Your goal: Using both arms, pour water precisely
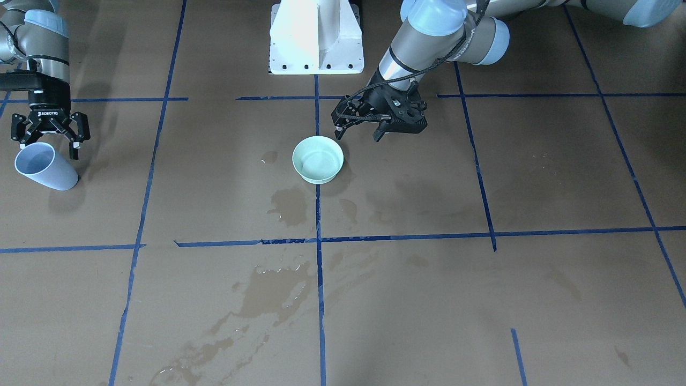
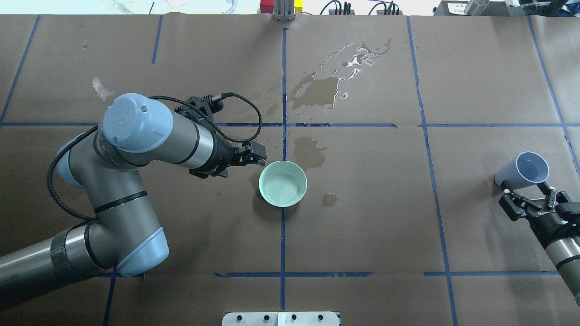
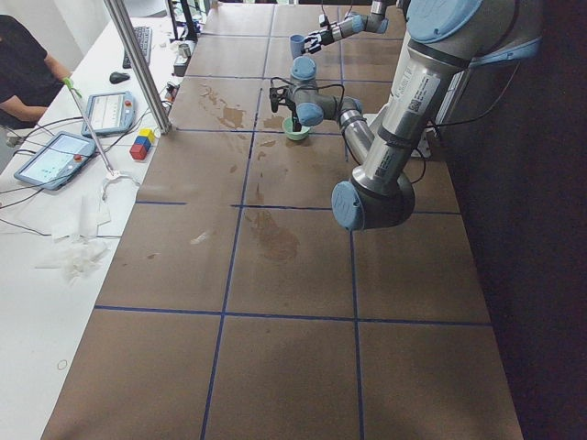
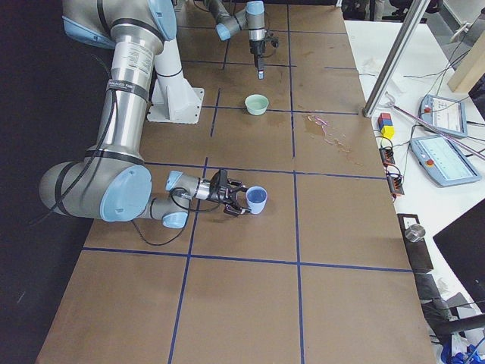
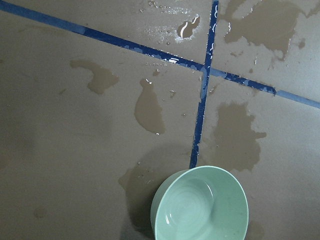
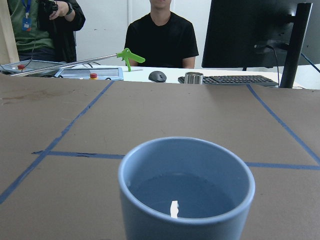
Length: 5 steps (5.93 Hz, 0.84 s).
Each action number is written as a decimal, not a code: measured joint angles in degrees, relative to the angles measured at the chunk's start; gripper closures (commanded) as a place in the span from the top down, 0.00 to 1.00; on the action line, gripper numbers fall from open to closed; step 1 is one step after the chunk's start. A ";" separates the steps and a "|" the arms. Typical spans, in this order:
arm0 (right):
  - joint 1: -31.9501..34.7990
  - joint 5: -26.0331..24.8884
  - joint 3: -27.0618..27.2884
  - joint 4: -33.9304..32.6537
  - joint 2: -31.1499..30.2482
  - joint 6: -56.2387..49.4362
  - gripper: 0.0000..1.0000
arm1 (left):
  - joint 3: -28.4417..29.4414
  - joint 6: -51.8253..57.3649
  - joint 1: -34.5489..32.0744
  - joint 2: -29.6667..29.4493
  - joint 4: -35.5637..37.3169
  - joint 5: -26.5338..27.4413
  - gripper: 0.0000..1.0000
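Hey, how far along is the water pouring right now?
Done: little that shows. The green bowl seems to hold a shallow pool of water, and wet stains mark the paper. In hand: the right gripper is open right by the blue cup, which holds water; the left gripper is open beside the bowl. Left: gripping the cup, carrying and pouring.

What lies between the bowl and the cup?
Nothing solid: overhead view shows paper, one tape line and a small wet stain beside the bowl.
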 measured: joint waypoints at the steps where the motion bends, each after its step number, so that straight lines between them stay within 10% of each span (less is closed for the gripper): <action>1: 0.68 0.43 -0.63 0.02 0.79 -0.70 0.97 | -0.04 -0.02 0.02 0.07 0.00 0.00 1.00; 5: 2.96 1.98 -1.22 -0.03 1.93 -2.39 0.96 | -0.08 0.02 0.03 0.19 0.00 0.00 1.00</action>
